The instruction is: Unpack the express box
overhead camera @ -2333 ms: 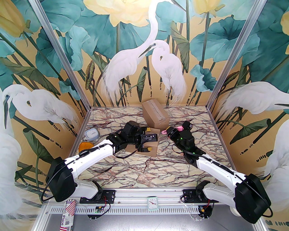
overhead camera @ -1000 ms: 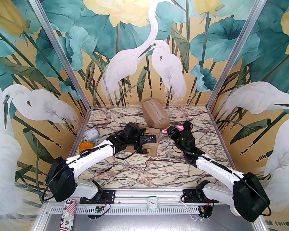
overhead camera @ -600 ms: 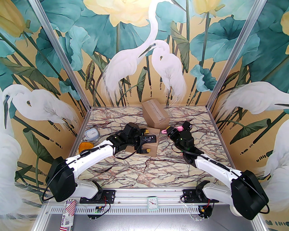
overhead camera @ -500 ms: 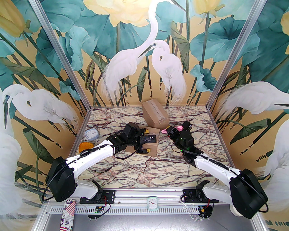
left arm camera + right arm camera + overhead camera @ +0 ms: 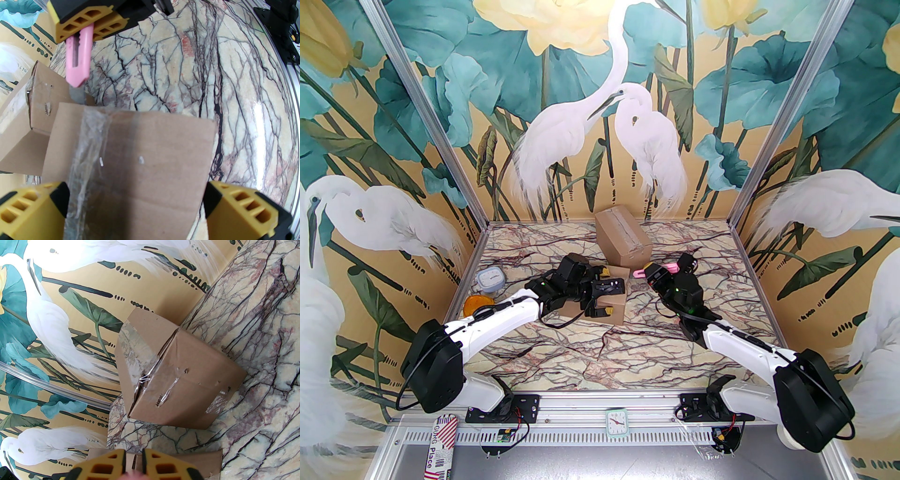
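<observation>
The express box (image 5: pixel 619 302), small brown cardboard with clear tape along its top, lies mid-table. My left gripper (image 5: pixel 607 290) is open above it, one yellow finger on each side of the lid; in the left wrist view the taped lid (image 5: pixel 140 159) runs out between those fingers (image 5: pixel 246 211). My right gripper (image 5: pixel 650 272) is shut on a pink utility knife (image 5: pixel 662 267). The knife (image 5: pixel 77 63) points down with its blade at the box's far edge, on the tape seam. The right wrist view has my right gripper (image 5: pixel 134 462) at the bottom.
A larger taped cardboard box (image 5: pixel 623 236) (image 5: pixel 178 380) stands just behind, close to the back wall. A grey-blue container (image 5: pixel 490 279) and an orange disc (image 5: pixel 477 303) sit by the left wall. A small clock (image 5: pixel 616 422) rests on the front rail.
The right arm has edged left, bringing the knife tip slightly closer to the small box. The left arm's shoulder has shifted a little right while its gripper stays over the box.
</observation>
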Tool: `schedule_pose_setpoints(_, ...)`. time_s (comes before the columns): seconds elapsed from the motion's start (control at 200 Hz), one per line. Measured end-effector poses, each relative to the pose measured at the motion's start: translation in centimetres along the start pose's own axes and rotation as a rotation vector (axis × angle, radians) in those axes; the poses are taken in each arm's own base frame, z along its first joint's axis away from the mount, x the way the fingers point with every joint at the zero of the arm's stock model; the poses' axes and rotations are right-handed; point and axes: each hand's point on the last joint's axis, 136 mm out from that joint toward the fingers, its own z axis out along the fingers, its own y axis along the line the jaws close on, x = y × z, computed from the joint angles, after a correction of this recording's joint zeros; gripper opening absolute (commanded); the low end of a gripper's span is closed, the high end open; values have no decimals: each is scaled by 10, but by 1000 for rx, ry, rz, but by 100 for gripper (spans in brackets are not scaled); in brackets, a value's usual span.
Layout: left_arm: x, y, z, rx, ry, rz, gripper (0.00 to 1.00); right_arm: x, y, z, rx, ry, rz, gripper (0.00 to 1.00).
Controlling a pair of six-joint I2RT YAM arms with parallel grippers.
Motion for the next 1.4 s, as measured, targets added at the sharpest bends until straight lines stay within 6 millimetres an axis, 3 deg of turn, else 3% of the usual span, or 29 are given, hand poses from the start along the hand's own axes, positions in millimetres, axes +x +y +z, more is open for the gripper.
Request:
schedule_pose_setpoints(0.66, 11, 1, -2, 28, 6, -100, 100, 14, -3, 1, 7, 141, 80, 0)
schedule_pose_setpoints(0.82, 7, 10, 3, 16, 12, -167, 100, 17, -3, 3, 18, 162, 89, 0)
schedule_pose_setpoints(1.18, 4, 18, 7, 15, 15, -215, 100, 23, 1, 24, 21, 222, 91, 0)
schedule_pose_setpoints(1.4, 3, 16, 9, 27, 8, -207, 99, 27, 3, 26, 12, 249, 93, 0)
